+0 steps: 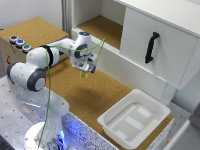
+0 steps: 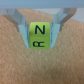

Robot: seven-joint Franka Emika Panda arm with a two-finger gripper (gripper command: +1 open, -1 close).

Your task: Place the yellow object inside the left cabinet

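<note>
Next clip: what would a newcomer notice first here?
Likely the white arm at centre, its gripper holding the yellow object, a lettered block, above the cork floor. Then the white tray at the exterior view's lower right, and the left cabinet standing open behind the arm.

Only legible txt was on the yellow object (image 2: 40, 36), seen in wrist view: black capital "N" on one face, black "R" on the adjoining face, the R turned sideways vs. the N. Exterior view showed the block (image 1: 84, 74) too small to read. No other labels, nos. or brand marks readable anywhere.
</note>
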